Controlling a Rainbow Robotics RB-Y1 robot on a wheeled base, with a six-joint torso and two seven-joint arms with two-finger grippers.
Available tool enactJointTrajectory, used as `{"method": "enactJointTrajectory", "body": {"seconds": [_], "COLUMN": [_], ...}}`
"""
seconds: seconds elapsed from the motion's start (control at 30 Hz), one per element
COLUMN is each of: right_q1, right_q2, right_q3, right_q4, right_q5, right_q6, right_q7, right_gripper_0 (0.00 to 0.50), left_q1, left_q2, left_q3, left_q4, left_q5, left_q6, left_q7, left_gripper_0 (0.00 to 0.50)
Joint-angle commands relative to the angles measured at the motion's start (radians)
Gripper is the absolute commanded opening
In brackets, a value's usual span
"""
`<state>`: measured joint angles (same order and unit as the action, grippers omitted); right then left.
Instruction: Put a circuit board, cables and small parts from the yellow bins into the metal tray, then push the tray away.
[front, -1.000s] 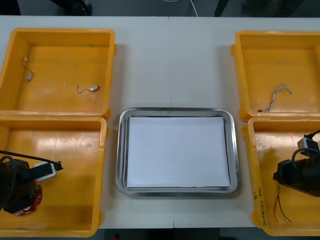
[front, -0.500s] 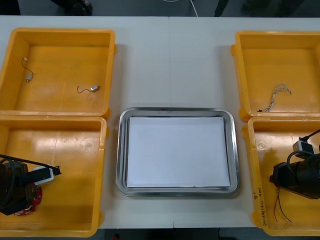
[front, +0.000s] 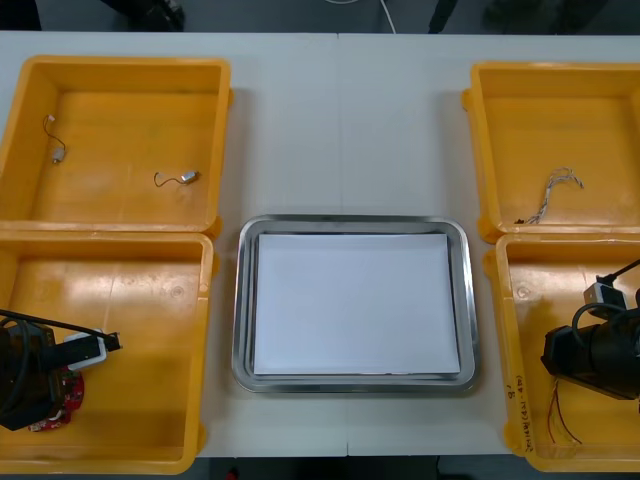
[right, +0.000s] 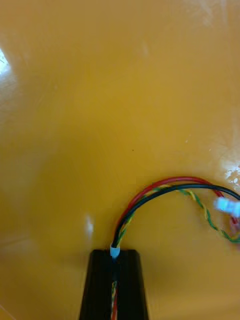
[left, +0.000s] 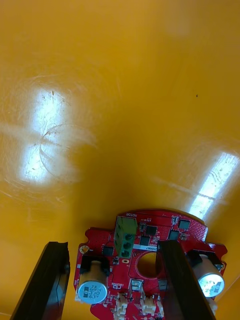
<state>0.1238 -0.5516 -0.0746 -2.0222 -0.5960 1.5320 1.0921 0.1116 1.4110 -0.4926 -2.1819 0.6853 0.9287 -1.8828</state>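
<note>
Red board cropped under left end effector, right end effector pinching cable

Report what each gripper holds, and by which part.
Right gripper: shut on the red and yellow cable, gripped beside its white tie. Left gripper: open over the red circuit board, holding nothing.

The yellow bins are smooth, glossy plastic; the tray has a shiny metal rim and matt white inside.

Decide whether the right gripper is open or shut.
Shut: the right gripper has its fingers close together, pinching the cable between them.
</note>
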Motion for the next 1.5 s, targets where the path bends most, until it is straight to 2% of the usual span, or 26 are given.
{"method": "enactJointTrajectory", "body": {"seconds": [0.03,0.23,0.3,0.33,0.37,0.4,0.43,0.77,1.17,1.33,1.5], "right_q1": [0.023,0.022,0.022,0.022,0.022,0.022,0.022,0.02,0.007,-0.024,-0.032], "right_q2": [0.007,0.007,0.006,0.006,0.004,0.004,0.001,-0.027,-0.079,-0.113,-0.191], "right_q3": [0.015,-0.002,-0.016,-0.024,-0.037,-0.045,-0.059,-0.119,-0.206,-0.281,-0.307], "right_q4": [-0.004,-0.009,-0.013,-0.02,-0.029,-0.035,-0.046,-0.136,-0.267,-0.279,-0.279], "right_q5": [0.009,0.009,0.009,0.007,0.007,0.002,-0.002,-0.022,-0.08,-0.186,-0.245], "right_q6": [-0.012,-0.013,-0.012,-0.012,-0.012,-0.009,-0.003,0.056,0.16,0.226,0.234], "right_q7": [-0.044,-0.046,-0.046,-0.046,-0.046,-0.046,-0.047,-0.049,-0.052,-0.051,-0.054], "right_gripper_0": [0.0,0.0,0.0,0.0,0.0,0.0,0.0,0.0,0.0,0.0,0.0], "left_q1": [-0.029,-0.029,-0.03,-0.03,-0.029,-0.03,-0.032,-0.041,-0.069,-0.093,-0.093], "left_q2": [0.019,0.008,0.005,0.002,-0.003,-0.004,-0.009,-0.023,-0.023,-0.023,-0.024], "left_q3": [-0.015,-0.015,-0.015,-0.015,-0.015,-0.015,-0.015,-0.015,-0.015,0.008,0.066], "left_q4": [0.005,0.007,0.007,0.007,0.008,0.008,0.008,0.007,0.008,0.005,-0.032], "left_q5": [-0.009,-0.009,-0.009,-0.009,-0.009,-0.007,-0.009,-0.003,0.011,0.072,0.097], "left_q6": [-0.01,-0.01,-0.01,-0.01,-0.01,-0.008,-0.004,0.016,0.032,0.071,0.145], "left_q7": [-0.11,-0.114,-0.114,-0.116,-0.116,-0.116,-0.116,-0.118,-0.118,-0.121,-0.122], "left_gripper_0": [0.5,0.5,0.421,0.35,0.225,0.144,0.0,0.0,0.0,0.0,0.0]}}
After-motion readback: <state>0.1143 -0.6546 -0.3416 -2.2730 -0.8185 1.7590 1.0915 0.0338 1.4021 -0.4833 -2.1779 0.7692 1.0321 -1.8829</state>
